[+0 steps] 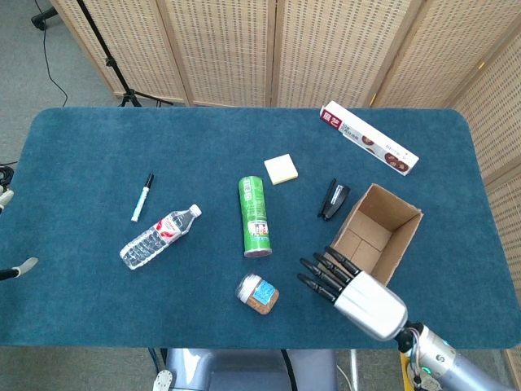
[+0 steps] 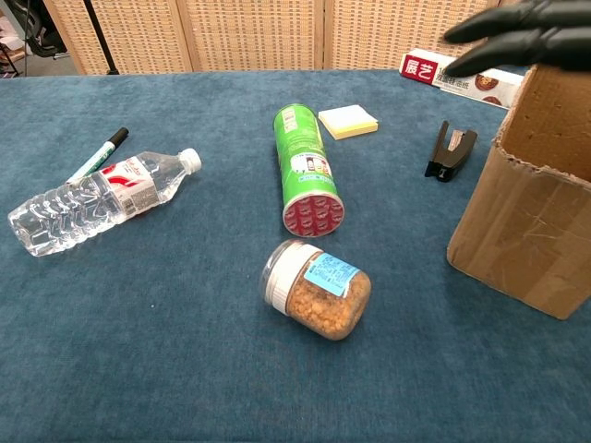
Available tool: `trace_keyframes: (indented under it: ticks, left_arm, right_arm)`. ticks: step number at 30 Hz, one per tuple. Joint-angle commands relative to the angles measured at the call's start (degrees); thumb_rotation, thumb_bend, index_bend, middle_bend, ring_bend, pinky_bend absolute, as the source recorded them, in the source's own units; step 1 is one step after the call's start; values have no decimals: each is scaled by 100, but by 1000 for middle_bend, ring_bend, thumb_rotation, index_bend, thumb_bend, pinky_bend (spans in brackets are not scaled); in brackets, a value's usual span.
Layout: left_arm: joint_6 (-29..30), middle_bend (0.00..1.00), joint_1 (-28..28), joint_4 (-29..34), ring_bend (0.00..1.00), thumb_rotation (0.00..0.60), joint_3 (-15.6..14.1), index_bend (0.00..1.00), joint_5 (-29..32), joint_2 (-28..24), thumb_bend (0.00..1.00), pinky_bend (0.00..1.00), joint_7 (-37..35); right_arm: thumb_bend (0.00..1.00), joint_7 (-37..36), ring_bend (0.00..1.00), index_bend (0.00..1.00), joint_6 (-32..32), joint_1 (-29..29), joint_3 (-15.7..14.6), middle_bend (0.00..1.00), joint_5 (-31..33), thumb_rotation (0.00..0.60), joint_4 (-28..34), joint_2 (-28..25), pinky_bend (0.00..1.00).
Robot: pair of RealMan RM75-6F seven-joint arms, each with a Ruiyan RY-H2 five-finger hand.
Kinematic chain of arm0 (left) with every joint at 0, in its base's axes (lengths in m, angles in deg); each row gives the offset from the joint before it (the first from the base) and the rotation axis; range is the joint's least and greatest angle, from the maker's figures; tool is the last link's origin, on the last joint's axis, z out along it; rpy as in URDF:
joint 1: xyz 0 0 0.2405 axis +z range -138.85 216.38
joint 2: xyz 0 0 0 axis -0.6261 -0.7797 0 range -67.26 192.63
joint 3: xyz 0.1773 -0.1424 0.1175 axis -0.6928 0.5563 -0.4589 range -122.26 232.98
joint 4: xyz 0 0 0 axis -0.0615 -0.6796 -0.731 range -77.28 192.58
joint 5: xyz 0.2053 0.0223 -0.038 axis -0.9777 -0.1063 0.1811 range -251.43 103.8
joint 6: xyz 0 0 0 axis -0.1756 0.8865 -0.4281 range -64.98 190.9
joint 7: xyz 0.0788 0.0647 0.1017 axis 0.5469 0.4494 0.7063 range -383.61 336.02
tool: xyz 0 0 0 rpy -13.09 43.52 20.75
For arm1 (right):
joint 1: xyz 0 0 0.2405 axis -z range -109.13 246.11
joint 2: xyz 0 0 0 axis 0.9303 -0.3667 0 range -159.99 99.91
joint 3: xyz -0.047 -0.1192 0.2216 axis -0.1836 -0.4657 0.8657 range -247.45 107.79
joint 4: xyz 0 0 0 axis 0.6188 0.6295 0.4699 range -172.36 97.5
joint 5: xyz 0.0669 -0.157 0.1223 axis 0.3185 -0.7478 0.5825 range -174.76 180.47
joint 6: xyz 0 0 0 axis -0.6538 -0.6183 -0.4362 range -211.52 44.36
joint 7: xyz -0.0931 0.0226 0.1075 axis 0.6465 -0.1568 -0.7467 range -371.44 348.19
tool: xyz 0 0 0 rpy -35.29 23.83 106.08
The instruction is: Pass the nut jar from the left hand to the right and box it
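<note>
Fingers (image 1: 321,273) of my right hand (image 1: 358,295) are stretched straight and a little apart, holding nothing, pointing toward ten o'clock in the head view. That hand hangs over the near-left corner of the cardboard box (image 1: 383,232), and in the chest view its dark fingertips (image 2: 517,37) show above the box's (image 2: 531,231) top rim. Only two pale fingertips of my left hand (image 1: 18,267) peek in at the table's nine o'clock edge, spread apart and gripping nothing that I can see.

The nut jar (image 1: 258,294) lies on its side on the blue table (image 1: 98,301), white lid toward nine o'clock, blue label up, at about eight o'clock from my right hand and clear of it. Just beyond it, at twelve o'clock, lies the green canister (image 1: 255,216). Farther toward nine o'clock are the water bottle (image 1: 159,237) and the marker (image 1: 142,196). Sticky notes (image 1: 281,169), a black stapler (image 1: 333,199) and a long white carton (image 1: 368,138) lie toward the far side.
</note>
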Motion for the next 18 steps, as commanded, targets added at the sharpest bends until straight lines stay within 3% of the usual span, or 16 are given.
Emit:
trace_keyframes:
  ticks: [1,8,18]
  left_arm:
    - [-60,0,11,-16,0,600,25,0,0,-15,0,32,-42]
    - [-149,0,43,-38,0,600,79,0,-48,-33,0,32,-111]
    - [-228,0,82,-35,0,600,150,0,-73,-35,0,32,-112]
  right_arm:
    - [0,1174,0,0,-1026,-338,106,0,742,600,772,364,95]
    - [0,2335,0,0,-1973,-712,272,0,1945,600,797,1178,147]
    - [0,3773,0,0,-2219,-1185,297,0,3766,600,482,2242,171]
